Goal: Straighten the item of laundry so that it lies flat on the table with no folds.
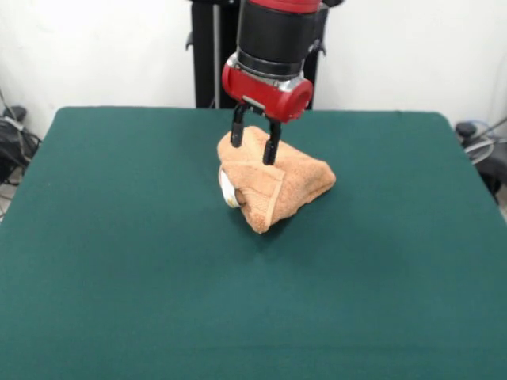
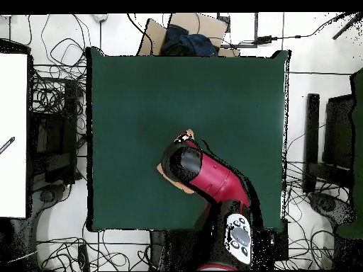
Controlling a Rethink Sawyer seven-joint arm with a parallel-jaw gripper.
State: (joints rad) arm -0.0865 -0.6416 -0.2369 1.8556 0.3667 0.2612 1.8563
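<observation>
The item of laundry (image 1: 285, 184) is an orange-tan towel lying bunched in a crumpled, folded heap a little beyond the middle of the green table (image 1: 119, 253). A rounded white object (image 1: 228, 190) shows at its left side. My gripper (image 1: 253, 141) hangs straight down over the heap's upper left part, open, its two black fingers (image 1: 236, 131) spread apart at the level of the top fold. In the overhead view the red arm hides the gripper and most of the towel; only slivers of the towel (image 2: 165, 172) peek out beside the arm on the table (image 2: 142, 92).
Cables cover the floor around the table (image 2: 60, 92). A cardboard box with dark cloth (image 2: 186, 39) sits past the far edge in the overhead view. A white surface (image 2: 13, 134) stands at the left, black equipment (image 2: 333, 142) at the right.
</observation>
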